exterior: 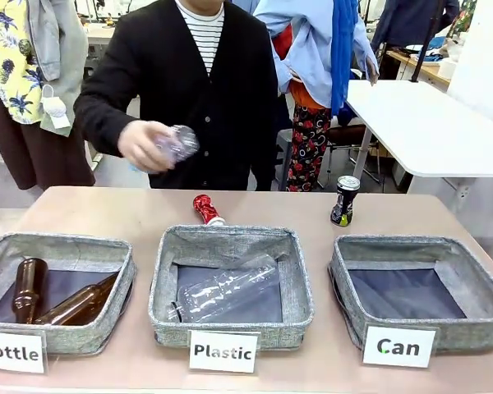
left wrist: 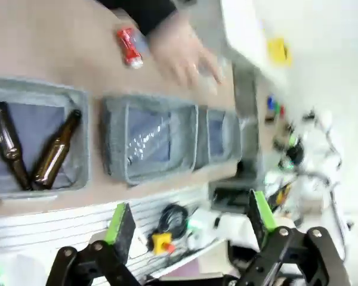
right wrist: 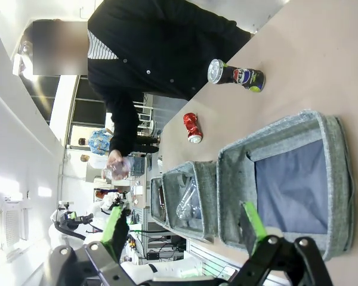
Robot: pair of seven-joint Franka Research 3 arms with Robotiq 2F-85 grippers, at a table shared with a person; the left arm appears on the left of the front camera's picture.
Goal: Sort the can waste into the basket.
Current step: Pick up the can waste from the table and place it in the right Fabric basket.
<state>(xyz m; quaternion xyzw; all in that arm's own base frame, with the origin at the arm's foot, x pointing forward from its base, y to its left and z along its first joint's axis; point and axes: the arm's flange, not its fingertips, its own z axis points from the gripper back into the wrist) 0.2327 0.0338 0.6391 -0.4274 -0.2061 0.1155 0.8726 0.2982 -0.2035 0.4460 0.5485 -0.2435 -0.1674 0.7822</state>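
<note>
1. Left gripper, left wrist view: jaws wide, empty. Red can lies on the table beyond the baskets, near the person's hand.
2. Right wrist view: right gripper wide, empty, Can basket ahead. Black can on the table past it.
3. Front view: black can stands upright behind the Can basket, red can just behind the Plastic basket. Likely light, thin, slick, easily dented; grip mid-body, gently.

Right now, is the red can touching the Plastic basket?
Apart. The left wrist view shows bare table between the red can and the Plastic basket.
</note>
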